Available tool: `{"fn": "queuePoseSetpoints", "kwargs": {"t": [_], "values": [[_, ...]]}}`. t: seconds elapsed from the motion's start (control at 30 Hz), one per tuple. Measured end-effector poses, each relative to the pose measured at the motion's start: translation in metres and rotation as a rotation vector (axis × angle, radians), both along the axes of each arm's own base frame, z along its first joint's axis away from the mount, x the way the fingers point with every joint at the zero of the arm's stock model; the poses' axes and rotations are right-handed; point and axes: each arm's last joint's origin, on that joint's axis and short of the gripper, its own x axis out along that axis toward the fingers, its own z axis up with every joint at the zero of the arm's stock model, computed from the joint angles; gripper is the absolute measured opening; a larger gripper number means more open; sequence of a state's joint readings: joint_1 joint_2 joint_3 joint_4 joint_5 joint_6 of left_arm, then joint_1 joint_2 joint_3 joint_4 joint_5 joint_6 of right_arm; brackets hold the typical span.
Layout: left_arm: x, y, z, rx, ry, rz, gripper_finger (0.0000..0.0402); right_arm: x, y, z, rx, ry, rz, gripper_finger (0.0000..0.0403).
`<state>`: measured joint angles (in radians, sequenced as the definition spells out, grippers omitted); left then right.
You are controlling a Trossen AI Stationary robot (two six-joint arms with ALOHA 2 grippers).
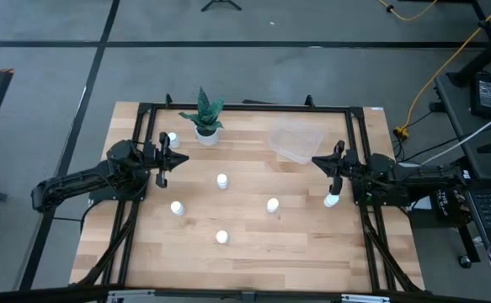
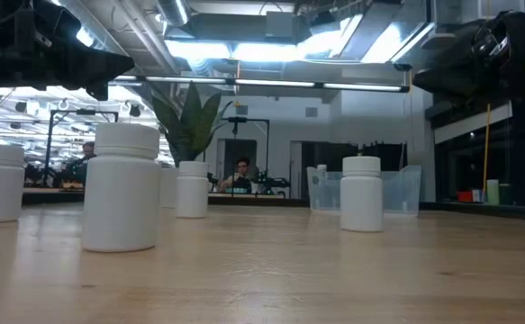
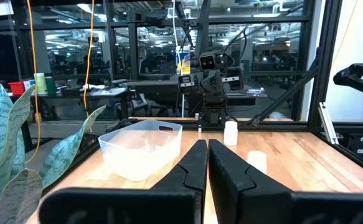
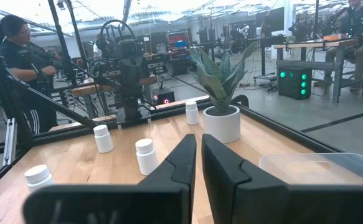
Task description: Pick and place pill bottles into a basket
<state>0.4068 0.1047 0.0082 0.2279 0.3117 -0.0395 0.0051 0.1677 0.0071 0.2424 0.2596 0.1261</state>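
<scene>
Six pill bottles stand upright on the pale wooden counter (image 1: 253, 252), all alike: small white plastic cylinders with ribbed-looking white caps. Seen from above, one bottle (image 1: 172, 140) sits near the far left corner, just beside the left claw (image 1: 162, 160); one (image 1: 222, 180) stands near the middle of the counter; one (image 1: 177, 208) lies left of centre; one (image 1: 272, 204) right of centre; one (image 1: 221, 237) is nearest the front edge; and the sixth (image 1: 330, 200) stands just beside the right claw (image 1: 335, 175). None of them is inside the basket (image 1: 296, 141), a single shallow tray of clear, see-through plastic, roughly square with rounded corners, resting at the far right part of the counter with nothing visible in it. One white pot (image 1: 207, 133) holding a green plant with stiff, pointed, mottled leaves stands at the far edge, left of the basket. The left claw hovers at the counter's left side with its two dark fingers (image 3: 190, 171) pressed together and gripping nothing. The right claw waits at the right side, its dark fingers (image 4: 181, 158) drawn close with only a narrow slit between them, likewise empty. Black metal rails frame the counter.
</scene>
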Motion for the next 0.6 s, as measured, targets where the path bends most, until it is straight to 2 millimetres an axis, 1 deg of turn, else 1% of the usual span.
{"fn": "queuePoseSetpoints", "kwargs": {"t": [0.37,0.47,0.6], "values": [[0.0000,0.0002,-0.0005,-0.003,0.003,0.006,0.0012,0.0000,0.0000,0.0000,-0.001,0.001,0.000,0.0032],[0.0002,0.0005,-0.0022,-0.012,0.020,0.010,0.0010,0.0000,0.0000,0.0000,-0.008,0.002,-0.001,0.0032],[0.0005,0.0016,-0.0088,-0.070,0.079,0.041,0.0004,-0.0001,0.0000,0.0014,-0.053,0.000,-0.005,0.0032]]}}
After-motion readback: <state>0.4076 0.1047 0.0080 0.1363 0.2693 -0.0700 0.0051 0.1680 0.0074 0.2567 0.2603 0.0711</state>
